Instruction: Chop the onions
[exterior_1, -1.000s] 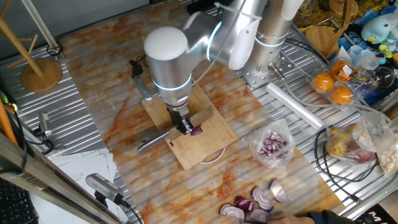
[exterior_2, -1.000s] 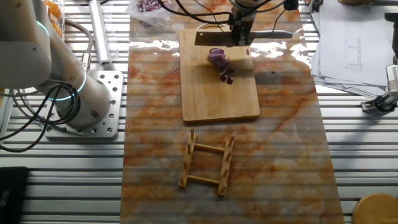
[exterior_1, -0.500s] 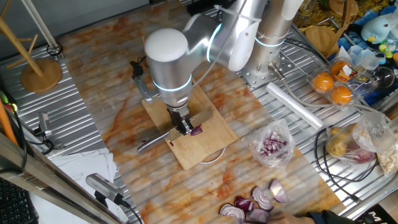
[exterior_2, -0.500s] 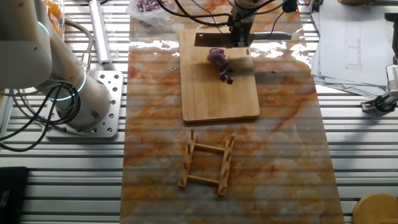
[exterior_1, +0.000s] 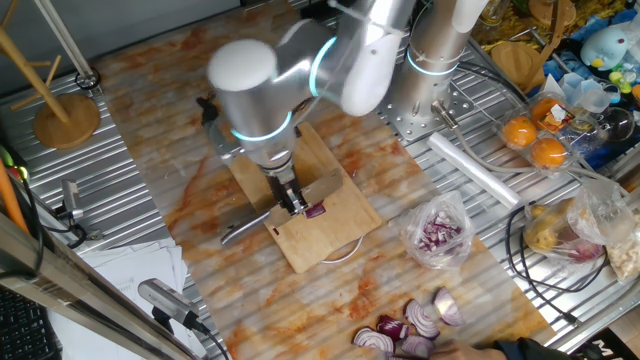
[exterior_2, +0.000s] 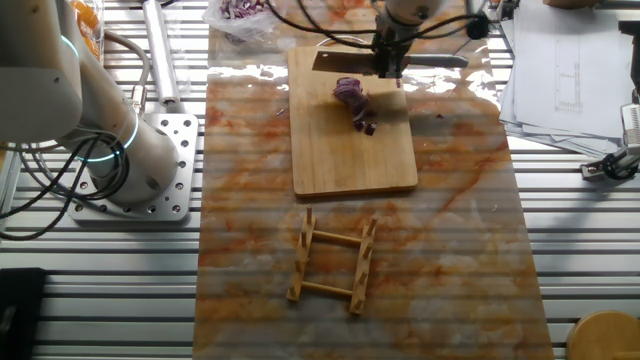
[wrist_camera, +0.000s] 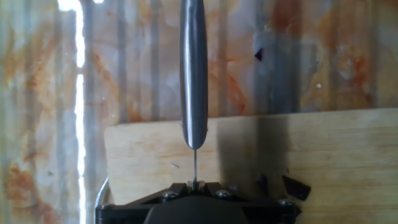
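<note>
Marble table (exterior_1: 180, 170): arm tilted in place vs before; jaws clamp knife (exterior_2: 420, 60) by onions (exterior_2: 350, 92).

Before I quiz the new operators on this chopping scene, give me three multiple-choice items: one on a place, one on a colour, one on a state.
1. Where is the onion wedge?
A. on the wooden board
B. inside the plastic bag
C. on the wooden rack

2. What colour is the wedge's skin?
A. green
B. red-purple
C. yellow

3. What is the gripper doing?
A. hanging open
B. shut on the knife
C. holding an orange

Answers: 1 A, it lies at the board's far end; 2 B, purple shows in both fixed views; 3 B, the hand view shows the handle running out from the fingers.
</note>
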